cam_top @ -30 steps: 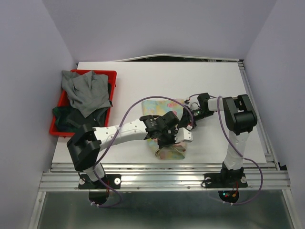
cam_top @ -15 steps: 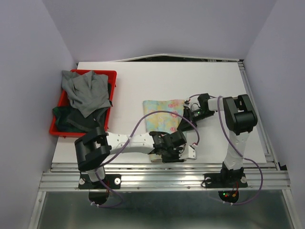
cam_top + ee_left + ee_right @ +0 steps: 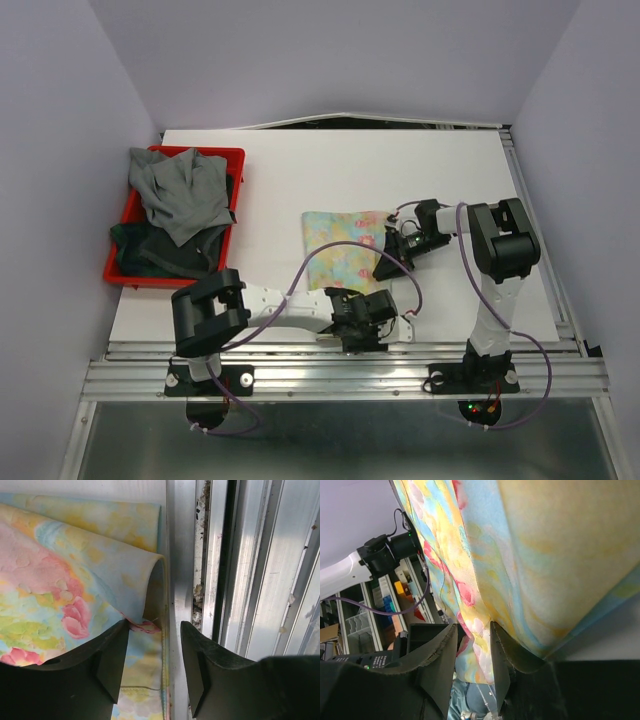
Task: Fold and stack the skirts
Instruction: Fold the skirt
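Risks:
- Left gripper (image 3: 152, 632) has jaws apart and holds nothing, with curled fold of floral skirt (image 3: 340, 235) just ahead of left finger. Careless pull-back could snag loop and drag cloth over near edge of table (image 3: 300, 170) onto metal rail (image 3: 235, 580).
- Right gripper (image 3: 472, 630) has jaws part open at skirt's right edge. Any tug there likely undoes fold.

Skirt: pastel yellow-blue with pink flowers. Lies mid-table toward near edge, doubled over, fold rounded rather than pressed flat, may spring open. Grey skirts (image 3: 180, 195) heaped in red bin (image 3: 235, 155) at left edge, not yet folded.
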You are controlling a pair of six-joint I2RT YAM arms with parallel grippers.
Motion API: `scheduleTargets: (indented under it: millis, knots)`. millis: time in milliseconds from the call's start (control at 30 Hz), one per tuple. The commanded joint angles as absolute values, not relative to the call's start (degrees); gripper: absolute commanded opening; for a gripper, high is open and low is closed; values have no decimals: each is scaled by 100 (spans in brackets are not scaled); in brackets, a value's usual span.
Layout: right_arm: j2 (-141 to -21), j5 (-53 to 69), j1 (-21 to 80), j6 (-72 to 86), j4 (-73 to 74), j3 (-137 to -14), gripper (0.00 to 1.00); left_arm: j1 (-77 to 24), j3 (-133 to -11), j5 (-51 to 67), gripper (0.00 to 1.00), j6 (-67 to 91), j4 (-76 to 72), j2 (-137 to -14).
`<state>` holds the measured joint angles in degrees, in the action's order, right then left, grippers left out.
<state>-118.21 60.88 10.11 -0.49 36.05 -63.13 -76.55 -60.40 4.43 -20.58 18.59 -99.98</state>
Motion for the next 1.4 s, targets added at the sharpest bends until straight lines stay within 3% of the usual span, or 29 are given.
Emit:
scheduleTargets:
  millis: [0,267,400,800,900,1000,1067,1367]
  knots:
    - [-11918,5098,1107,-474,3639,-6117,39,-7796,-6144,-104,58,-2013,2013,-9633]
    - [-11918,5098,1107,-536,3682,-6047,39,-7997,-5845,-71,57,-1986,1811,-9993]
    - [-11883,5098,1107,-554,3718,-6021,39,-8217,-5810,-26,47,-1916,1793,-10002]
    - [-11900,5124,1107,-563,3753,-6029,39,-8455,-5976,-624,40,-1635,1784,-10441]
    - [-11927,5115,1107,-571,3762,-6029,39,-8464,-5985,-668,30,-1608,1810,-10450]
    - [-11927,5115,1107,-571,3753,-6038,39,-8464,-6047,-624,7,-1635,1915,-10293]
    - [-11936,5124,1107,-580,3762,-6038,38,-8464,-6108,-493,0,-1670,2021,-10082]
    - [-11953,5106,1107,-615,3797,-6082,35,-8376,-6907,263,0,-1889,2909,-9405]
